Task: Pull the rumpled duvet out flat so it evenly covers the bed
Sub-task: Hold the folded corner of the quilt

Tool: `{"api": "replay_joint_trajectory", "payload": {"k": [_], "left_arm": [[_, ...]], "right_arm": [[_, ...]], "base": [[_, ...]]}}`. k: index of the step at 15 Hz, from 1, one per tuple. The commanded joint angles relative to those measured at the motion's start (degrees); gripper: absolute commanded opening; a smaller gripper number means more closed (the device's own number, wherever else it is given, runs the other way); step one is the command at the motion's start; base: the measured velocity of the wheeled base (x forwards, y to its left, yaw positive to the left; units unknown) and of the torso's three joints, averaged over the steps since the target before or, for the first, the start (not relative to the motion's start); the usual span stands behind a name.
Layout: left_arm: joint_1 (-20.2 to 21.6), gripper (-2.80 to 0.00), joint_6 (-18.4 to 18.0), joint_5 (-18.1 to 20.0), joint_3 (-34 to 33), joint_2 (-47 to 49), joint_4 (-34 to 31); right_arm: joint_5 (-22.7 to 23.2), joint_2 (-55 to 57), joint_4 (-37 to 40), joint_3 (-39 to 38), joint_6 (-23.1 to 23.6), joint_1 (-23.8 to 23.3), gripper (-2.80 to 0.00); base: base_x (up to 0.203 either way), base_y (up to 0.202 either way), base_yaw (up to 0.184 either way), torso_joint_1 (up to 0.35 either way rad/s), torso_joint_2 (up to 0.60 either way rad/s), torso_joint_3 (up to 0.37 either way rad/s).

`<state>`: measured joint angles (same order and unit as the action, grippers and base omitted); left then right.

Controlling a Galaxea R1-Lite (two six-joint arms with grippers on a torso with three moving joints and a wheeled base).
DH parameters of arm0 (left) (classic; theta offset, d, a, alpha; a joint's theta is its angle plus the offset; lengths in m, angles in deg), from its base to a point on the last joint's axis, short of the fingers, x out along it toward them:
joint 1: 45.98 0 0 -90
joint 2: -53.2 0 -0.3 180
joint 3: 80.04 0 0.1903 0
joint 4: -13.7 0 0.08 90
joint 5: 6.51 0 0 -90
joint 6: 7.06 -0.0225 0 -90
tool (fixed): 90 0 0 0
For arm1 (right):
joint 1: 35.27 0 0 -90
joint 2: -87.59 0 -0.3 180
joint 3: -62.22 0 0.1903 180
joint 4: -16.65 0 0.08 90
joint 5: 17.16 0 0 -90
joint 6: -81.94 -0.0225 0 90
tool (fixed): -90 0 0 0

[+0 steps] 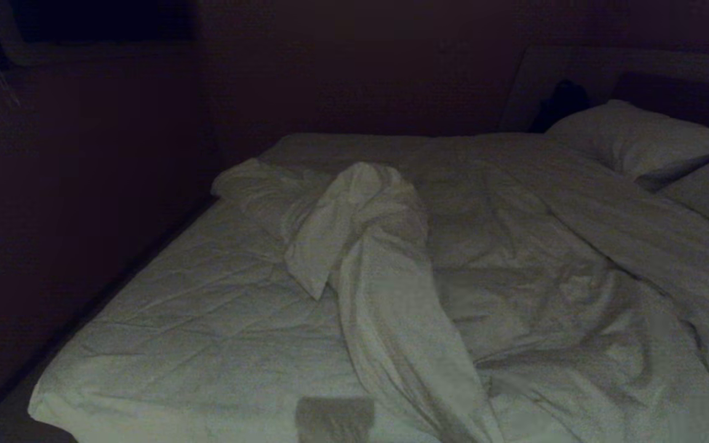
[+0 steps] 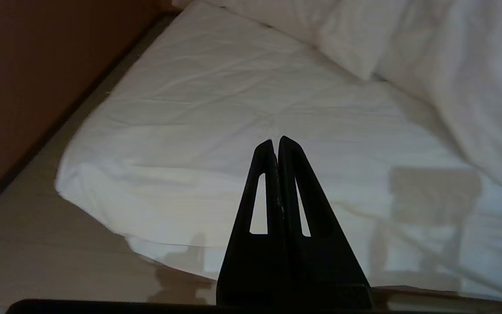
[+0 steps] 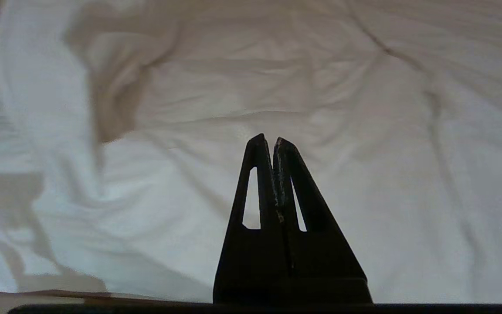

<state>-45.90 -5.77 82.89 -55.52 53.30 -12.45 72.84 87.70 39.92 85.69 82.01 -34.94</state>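
The white duvet (image 1: pixel 545 271) lies rumpled over the right part of the bed (image 1: pixel 194 344), with a thick fold (image 1: pixel 385 283) thrown back along the middle. It leaves the creased fitted sheet bare on the left. Neither arm shows in the head view. In the left wrist view my left gripper (image 2: pixel 276 140) hangs shut and empty above the bare sheet (image 2: pixel 216 109) near the bed's front left corner, the duvet's edge (image 2: pixel 464 87) beyond it. In the right wrist view my right gripper (image 3: pixel 268 139) is shut and empty above the duvet (image 3: pixel 364 131).
Two white pillows (image 1: pixel 637 138) lie at the far right against a dark headboard (image 1: pixel 680 92). A dark wall (image 1: pixel 53 215) runs close along the bed's left side. Pale floor (image 2: pixel 37 244) shows before the front left corner of the mattress.
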Motion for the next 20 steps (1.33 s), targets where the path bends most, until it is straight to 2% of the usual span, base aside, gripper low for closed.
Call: {"api": "replay_joint_trajectory", "payload": {"k": [1,16,20], "left_arm": [[0.01,-2.8,0.03,-0.02,0.0,-0.02,-0.03],[0.01,-2.8,0.12,-0.02,0.0,-0.02,-0.03],[0.01,-2.8,0.3,-0.02,-0.07,-0.02,-0.03]], "right_arm": [[0.0,-0.02,0.1,-0.01,0.02,0.02,-2.8],[0.0,-0.02,0.08,-0.01,0.02,0.02,-2.8],[0.0,-0.02,0.02,-0.01,0.02,-0.06,-2.8]], "base": [[0.0,0.195,0.0,0.004,0.01,0.001],[0.0,0.193,0.001,0.003,0.0,0.002],[0.0,0.039,0.002,0.001,0.0,0.002]]}}
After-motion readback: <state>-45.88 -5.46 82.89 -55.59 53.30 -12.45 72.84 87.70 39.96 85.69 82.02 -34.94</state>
